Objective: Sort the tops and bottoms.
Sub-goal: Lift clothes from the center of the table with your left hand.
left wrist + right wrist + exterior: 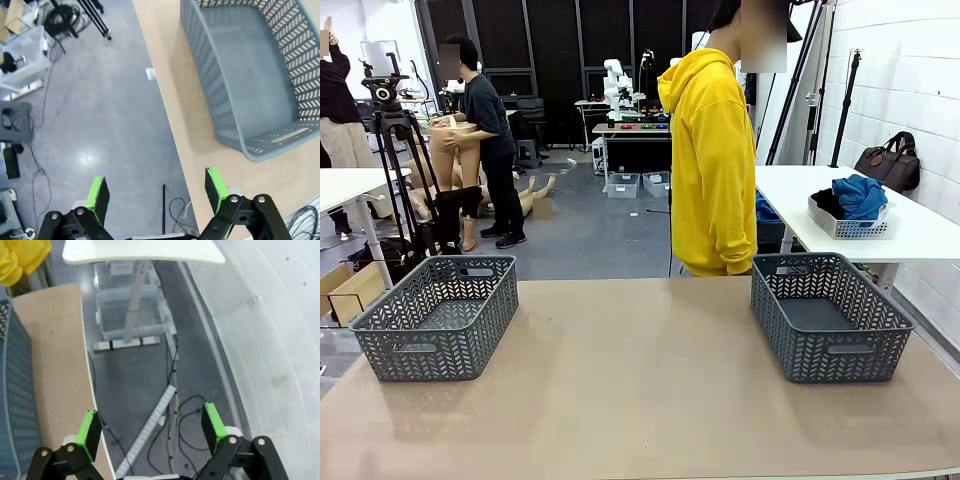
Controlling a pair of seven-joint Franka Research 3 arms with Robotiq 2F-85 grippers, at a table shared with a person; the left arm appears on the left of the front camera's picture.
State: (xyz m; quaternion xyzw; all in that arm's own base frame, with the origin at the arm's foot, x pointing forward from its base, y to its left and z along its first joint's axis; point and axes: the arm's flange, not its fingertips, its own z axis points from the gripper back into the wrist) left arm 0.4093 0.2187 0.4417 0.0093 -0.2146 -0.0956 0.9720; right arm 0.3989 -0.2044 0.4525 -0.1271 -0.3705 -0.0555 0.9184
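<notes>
A bright blue garment (861,194) and a black garment (828,202) lie heaped in a white basket (850,228) on a white side table at the far right, behind the person in a yellow hoodie (712,165). My left gripper (156,187) hangs open with nothing in it over the floor, just off the table's edge and beside an empty grey basket (205,65). In the right wrist view my right gripper (150,427) is also open and holds nothing, above the floor past the table's other edge, with a second grey basket (15,390) to its left.
Two empty grey baskets (430,345) (840,350) stand at the left and right of the tan table (640,400), bare tabletop between them. The person stands at the far edge. Cables and clear bins (131,315) lie on the floor.
</notes>
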